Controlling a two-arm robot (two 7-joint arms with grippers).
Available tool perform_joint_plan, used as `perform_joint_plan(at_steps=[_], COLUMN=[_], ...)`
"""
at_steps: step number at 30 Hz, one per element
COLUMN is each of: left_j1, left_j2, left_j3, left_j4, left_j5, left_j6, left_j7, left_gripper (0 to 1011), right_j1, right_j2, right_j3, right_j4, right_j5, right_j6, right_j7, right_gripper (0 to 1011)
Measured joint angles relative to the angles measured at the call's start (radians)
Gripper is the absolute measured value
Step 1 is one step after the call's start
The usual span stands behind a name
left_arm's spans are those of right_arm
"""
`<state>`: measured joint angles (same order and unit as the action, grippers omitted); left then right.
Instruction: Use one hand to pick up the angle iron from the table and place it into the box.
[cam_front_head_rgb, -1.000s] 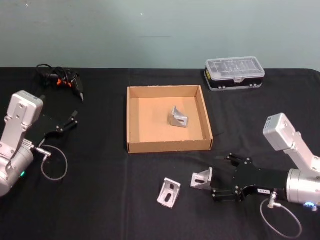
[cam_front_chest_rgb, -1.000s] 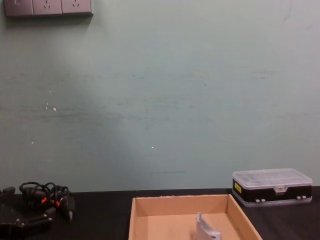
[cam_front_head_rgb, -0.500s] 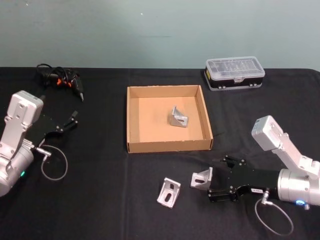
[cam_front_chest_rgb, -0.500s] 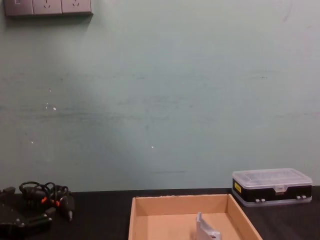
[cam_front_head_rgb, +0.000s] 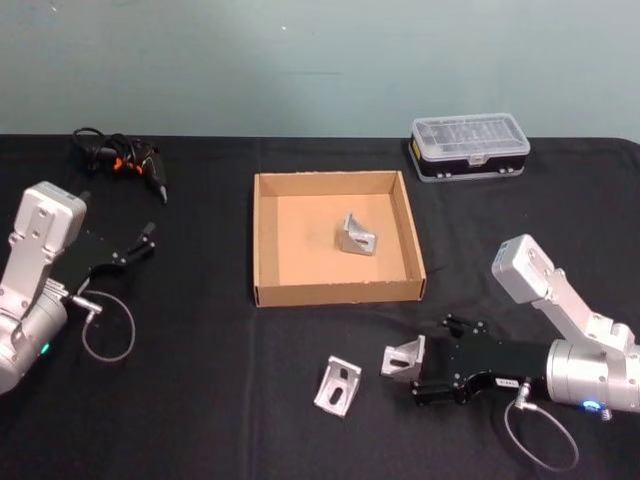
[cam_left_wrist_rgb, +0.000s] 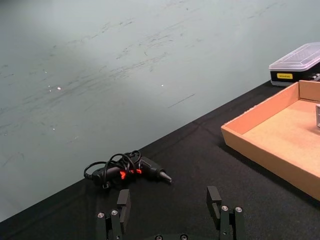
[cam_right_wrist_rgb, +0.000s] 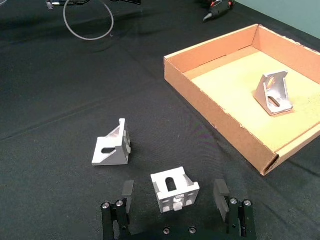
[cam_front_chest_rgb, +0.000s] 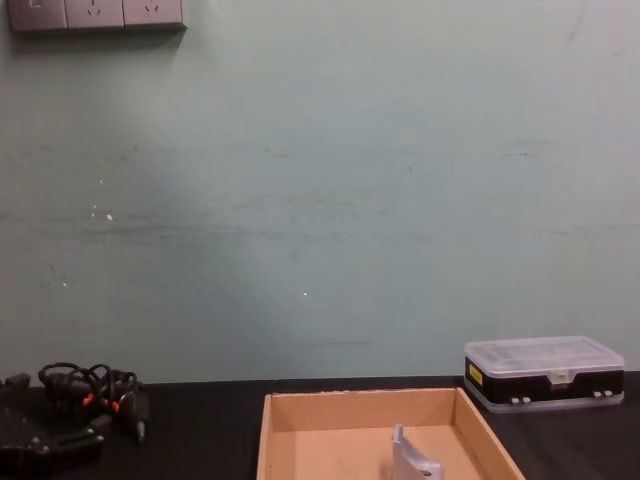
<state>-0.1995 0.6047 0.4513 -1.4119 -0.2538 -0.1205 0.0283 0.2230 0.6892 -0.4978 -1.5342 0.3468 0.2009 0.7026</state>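
Note:
On the black table (cam_front_head_rgb: 200, 400), near its front edge, lie two silver angle irons: one (cam_front_head_rgb: 404, 357) right at my right gripper and another (cam_front_head_rgb: 339, 385) to its left. My right gripper (cam_front_head_rgb: 432, 360) is open. In the right wrist view its fingers (cam_right_wrist_rgb: 220, 192) stand on either side of the nearer angle iron (cam_right_wrist_rgb: 175, 190) without touching it, and the other angle iron (cam_right_wrist_rgb: 111, 149) lies farther off. The tan cardboard box (cam_front_head_rgb: 335, 293) sits mid-table with a third angle iron (cam_front_head_rgb: 359, 234) inside. My left gripper (cam_front_head_rgb: 135, 245) rests open at the far left.
A black case with a clear lid (cam_front_head_rgb: 470, 146) stands behind the box to the right. A black tool with coiled cable (cam_front_head_rgb: 120, 160) lies at the back left. A wire loop (cam_front_head_rgb: 108, 325) hangs by the left arm.
My right arm has slid left, bringing its open fingers closer around the nearer angle iron. The left arm and the angle irons have stayed put.

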Motion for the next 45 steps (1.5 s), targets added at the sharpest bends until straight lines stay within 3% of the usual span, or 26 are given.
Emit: perform_joint_plan(at_steps=[4, 8, 16, 18, 23, 45], left_j1=[0.0, 0.0, 0.0, 0.0, 0.0, 0.0], left_j2=[0.0, 0.0, 0.0, 0.0, 0.0, 0.0], left_j3=[0.0, 0.0, 0.0, 0.0, 0.0, 0.0], left_j4=[0.0, 0.0, 0.0, 0.0, 0.0, 0.0], left_j5=[0.0, 0.0, 0.0, 0.0, 0.0, 0.0], left_j6=[0.0, 0.0, 0.0, 0.0, 0.0, 0.0], left_j7=[0.0, 0.0, 0.0, 0.0, 0.0, 0.0], left_gripper=[1000, 1000, 1000, 1000, 1000, 1000], right_j1=[-0.001, -0.003, -0.004, -0.004, -0.005, -0.014], right_j2=[0.0, 0.0, 0.001, 0.001, 0.002, 0.009], right_j3=[0.002, 0.003, 0.005, 0.005, 0.006, 0.013], right_j4=[-0.002, -0.003, -0.005, -0.005, -0.006, -0.028], right_j5=[0.0, 0.0, 0.0, 0.0, 0.0, 0.008], right_j6=[-0.001, -0.001, -0.002, -0.002, -0.003, -0.007], right_j7=[0.0, 0.0, 0.001, 0.001, 0.001, -0.017], right_gripper=[994, 927, 681, 658, 468, 451])
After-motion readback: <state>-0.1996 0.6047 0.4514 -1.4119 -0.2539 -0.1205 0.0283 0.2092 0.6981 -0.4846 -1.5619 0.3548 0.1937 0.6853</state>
